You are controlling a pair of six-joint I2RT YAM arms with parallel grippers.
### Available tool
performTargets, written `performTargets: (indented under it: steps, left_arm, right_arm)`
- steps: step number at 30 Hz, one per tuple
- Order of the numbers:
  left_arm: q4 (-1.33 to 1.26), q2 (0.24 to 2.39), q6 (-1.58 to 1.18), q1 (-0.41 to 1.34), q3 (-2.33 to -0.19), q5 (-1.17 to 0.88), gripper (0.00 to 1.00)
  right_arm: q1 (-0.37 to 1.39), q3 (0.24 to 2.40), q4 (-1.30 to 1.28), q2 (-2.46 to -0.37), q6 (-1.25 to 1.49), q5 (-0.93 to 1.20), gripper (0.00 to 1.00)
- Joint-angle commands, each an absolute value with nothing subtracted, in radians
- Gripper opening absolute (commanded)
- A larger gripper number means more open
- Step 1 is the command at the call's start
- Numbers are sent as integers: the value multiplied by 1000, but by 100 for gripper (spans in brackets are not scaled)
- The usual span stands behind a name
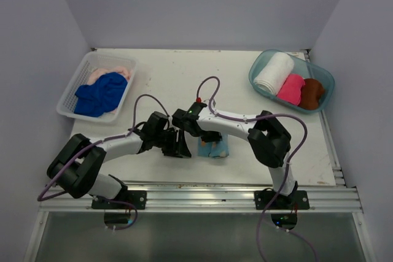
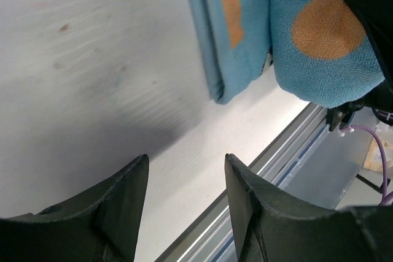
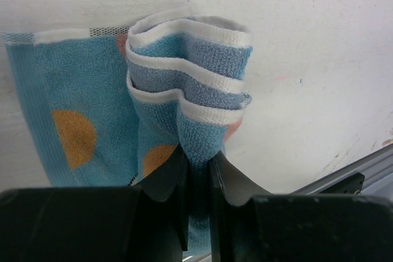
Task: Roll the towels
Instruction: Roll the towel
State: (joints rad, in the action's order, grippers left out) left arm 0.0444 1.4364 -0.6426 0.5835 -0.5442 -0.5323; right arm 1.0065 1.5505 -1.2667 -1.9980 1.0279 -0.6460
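No writing, label, brand mark, number or sign can be read in any of the three views. The only print in sight is on the light blue terry towel (image 3: pixel 184 84): plain orange round spots, with no letters or figures among them.
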Motion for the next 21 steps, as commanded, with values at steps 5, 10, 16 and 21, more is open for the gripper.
performTargets:
  steps: [5, 10, 16, 21]
  left_arm:
    - [199, 1330, -629, 522, -511, -437, 56]
    - [253, 1272, -627, 488, -486, -400, 55]
    - [316, 1224, -620, 456, -486, -368, 55]
    - [353, 1190, -614, 449, -489, -338, 55]
  right_arm:
    - [1043, 1670, -1341, -2115, 1051, -707, 3]
    - [1061, 1715, -1342, -2152, 1043, -707, 11]
    - [1072, 1743, -1332, -2184, 1032, -693, 26]
    - [1078, 1770, -1302, -2203, 1006, -669, 42]
